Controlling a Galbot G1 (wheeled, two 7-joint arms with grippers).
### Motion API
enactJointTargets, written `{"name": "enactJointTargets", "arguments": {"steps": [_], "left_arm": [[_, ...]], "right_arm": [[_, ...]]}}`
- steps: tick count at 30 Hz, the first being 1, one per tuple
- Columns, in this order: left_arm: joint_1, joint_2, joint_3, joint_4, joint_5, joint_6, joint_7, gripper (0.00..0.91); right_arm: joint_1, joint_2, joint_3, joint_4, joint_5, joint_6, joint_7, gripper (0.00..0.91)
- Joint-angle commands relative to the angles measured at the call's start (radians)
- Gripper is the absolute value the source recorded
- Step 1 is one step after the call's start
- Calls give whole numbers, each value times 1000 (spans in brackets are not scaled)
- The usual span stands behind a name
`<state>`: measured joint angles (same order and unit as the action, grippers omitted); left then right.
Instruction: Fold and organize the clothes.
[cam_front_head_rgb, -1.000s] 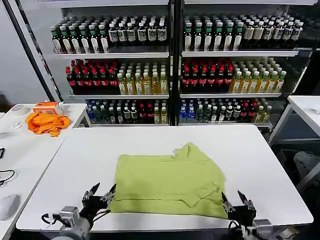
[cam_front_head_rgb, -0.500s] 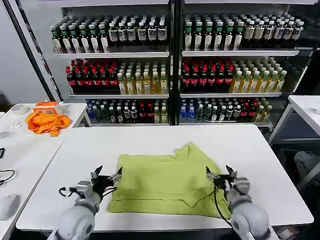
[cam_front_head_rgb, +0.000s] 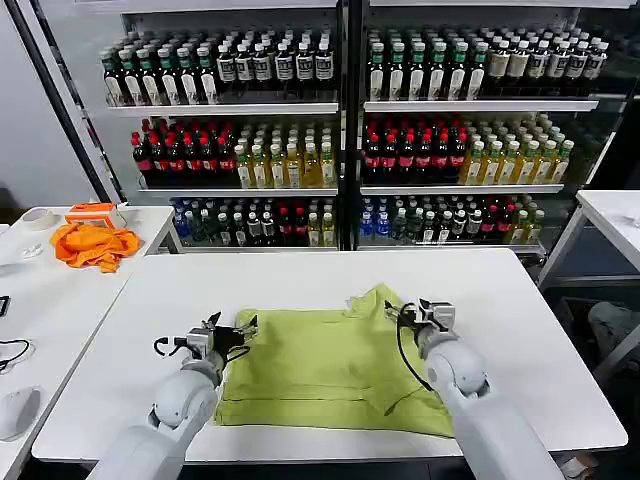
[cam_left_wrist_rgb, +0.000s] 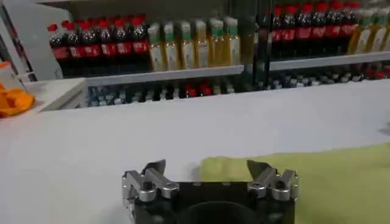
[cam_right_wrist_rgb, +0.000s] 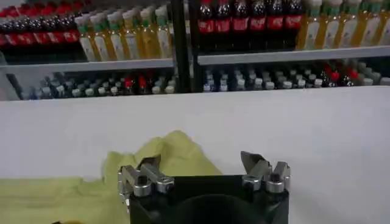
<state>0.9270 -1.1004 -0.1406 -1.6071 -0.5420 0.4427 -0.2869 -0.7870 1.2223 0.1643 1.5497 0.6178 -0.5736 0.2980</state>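
The clothes, one lime T-shirt (cam_front_head_rgb: 330, 370), lie crumpled but mostly flat on the white table (cam_front_head_rgb: 520, 330), with a bunched peak at the far right corner (cam_front_head_rgb: 378, 298). My left gripper (cam_front_head_rgb: 232, 330) hovers open over the shirt's far left corner. In the left wrist view that gripper (cam_left_wrist_rgb: 206, 164) stands with jaws wide apart and the shirt's edge (cam_left_wrist_rgb: 323, 182) just beyond them. My right gripper (cam_front_head_rgb: 418, 310) is open beside the bunched peak. In the right wrist view it (cam_right_wrist_rgb: 200, 159) holds nothing, and the shirt (cam_right_wrist_rgb: 73, 195) lies under one finger.
A bright orange cloth (cam_front_head_rgb: 95, 245) and a tape roll (cam_front_head_rgb: 40, 218) lie on the side table at the left. Shelves of bottles (cam_front_head_rgb: 340, 150) stand behind the table. Another white table (cam_front_head_rgb: 615, 215) stands at the right.
Both arms have reached forward from the table's near edge to the shirt's far corners. The shirt has not moved and both grippers have stayed open.
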Motion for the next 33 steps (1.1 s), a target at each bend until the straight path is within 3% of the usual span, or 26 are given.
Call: {"name": "enactJointTargets", "arguments": {"steps": [1, 7, 8, 9, 10, 11, 12, 13, 14, 16, 33], "left_arm": [[-97, -17, 48, 133, 8, 4, 1, 907], [-104, -22, 51, 148, 1, 16, 12, 907], [-104, -22, 51, 149, -2, 21, 18, 796], [-103, -21, 51, 149, -5, 24, 24, 574], [-103, -20, 52, 149, -5, 26, 27, 232], [-101, -18, 53, 148, -7, 28, 31, 141], [-101, -17, 54, 147, -9, 29, 32, 50], [-100, -17, 55, 146, -15, 30, 32, 20], [-98, -15, 55, 143, -26, 36, 34, 30], [-94, -11, 56, 136, -36, 41, 43, 30], [-42, 7, 21, 71, -87, -4, 80, 20]], "right_arm": [[190, 84, -67, -267, 25, -5, -1, 907], [243, 124, -72, -368, 26, -5, -4, 907], [249, 129, -73, -383, 27, -5, -6, 907], [252, 131, -74, -389, 28, -5, -8, 907], [254, 133, -74, -395, 29, -5, -9, 907], [256, 136, -74, -400, 33, -5, -10, 816], [259, 139, -76, -404, 40, -5, -7, 433], [259, 139, -76, -404, 40, -5, -7, 151], [260, 138, -82, -404, 45, -5, -7, 71], [260, 136, -89, -404, 45, -5, -6, 0], [223, 123, -91, -320, 66, -4, 2, 0]]}}
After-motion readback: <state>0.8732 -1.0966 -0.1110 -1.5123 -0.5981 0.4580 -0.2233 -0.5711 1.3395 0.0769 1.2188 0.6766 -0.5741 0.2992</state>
